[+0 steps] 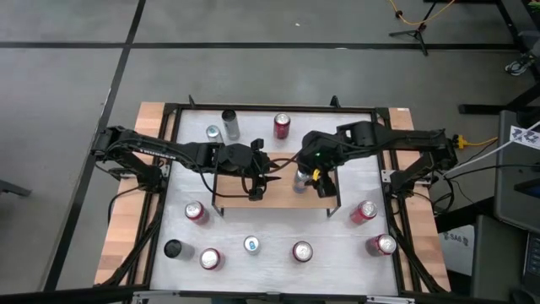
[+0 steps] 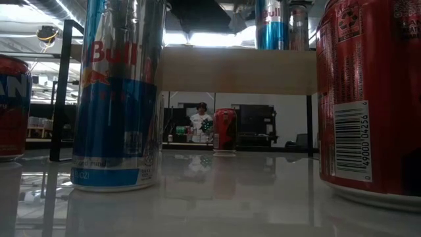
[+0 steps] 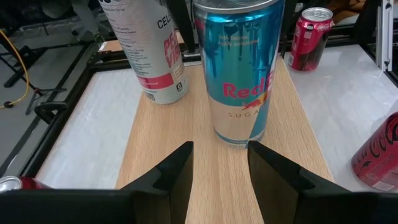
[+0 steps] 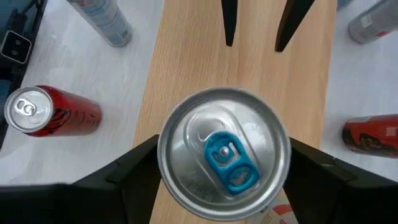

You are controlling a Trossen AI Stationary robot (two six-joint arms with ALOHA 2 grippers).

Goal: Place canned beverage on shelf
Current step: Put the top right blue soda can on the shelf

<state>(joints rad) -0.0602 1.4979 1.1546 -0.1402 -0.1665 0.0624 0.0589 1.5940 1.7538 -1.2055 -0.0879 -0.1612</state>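
My right hand [image 4: 221, 168] straddled the Red Bull can [image 4: 224, 152], standing on the shelf [image 4: 186, 74], fingers apparently released; left hand [image 3: 221, 171] waited nearby, half-open, empty. Next: lift clear.

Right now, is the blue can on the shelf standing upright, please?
Upright: the blue can stands on its base on the shelf, lid facing straight up.
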